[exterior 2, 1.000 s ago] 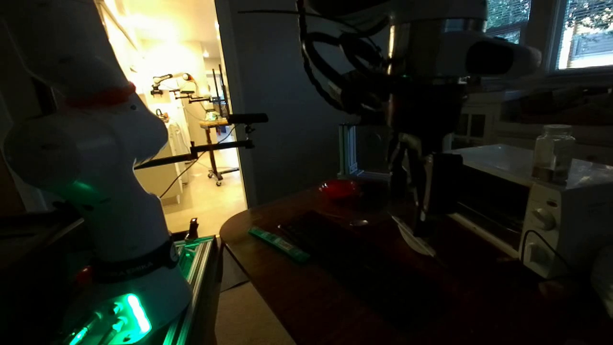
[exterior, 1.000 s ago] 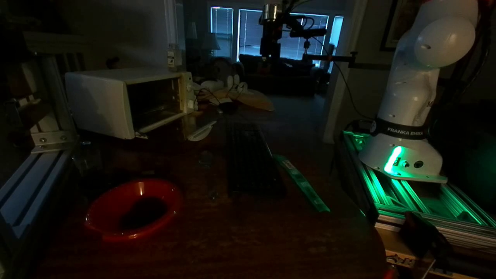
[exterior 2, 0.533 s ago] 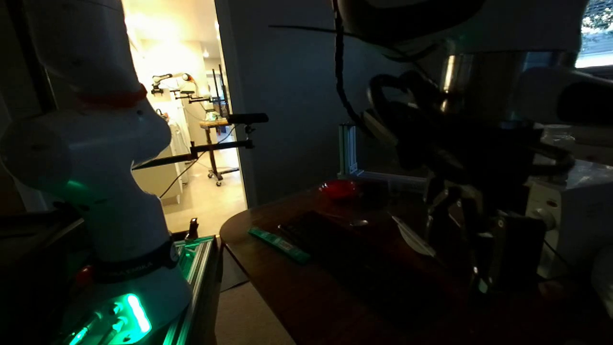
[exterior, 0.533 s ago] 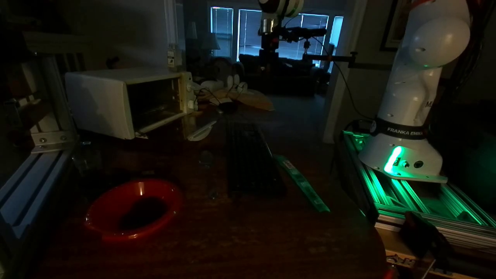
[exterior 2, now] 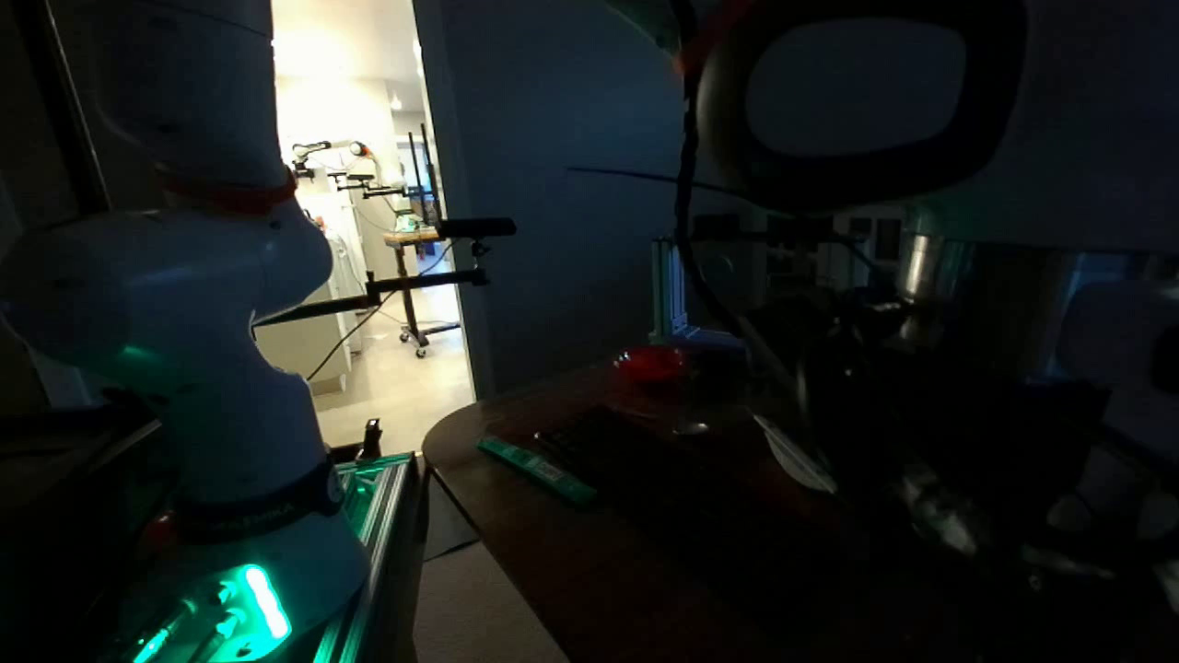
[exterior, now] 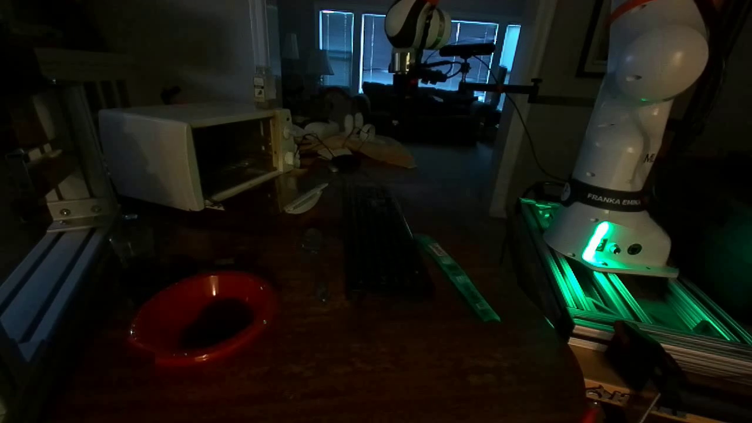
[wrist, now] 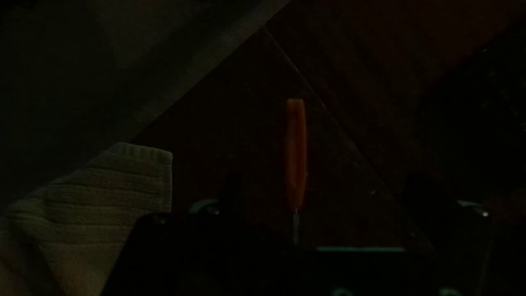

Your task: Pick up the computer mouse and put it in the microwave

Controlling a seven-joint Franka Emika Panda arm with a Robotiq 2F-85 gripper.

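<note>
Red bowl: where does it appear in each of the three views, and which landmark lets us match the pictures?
In an exterior view: the red bowl is at the lower left.
In an exterior view: the red bowl is slightly right of centre, just below mid-height.
In the wrist view: no red bowl to be seen.
Shared landmark: the flat green strip beside the dark keyboard, in both exterior views.

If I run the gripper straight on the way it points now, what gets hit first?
Most likely the orange-handled tool lying on the tabletop: the wrist view shows it within the span of the open gripper. Depth is unclear in the dark, so the tabletop could come first.
</note>
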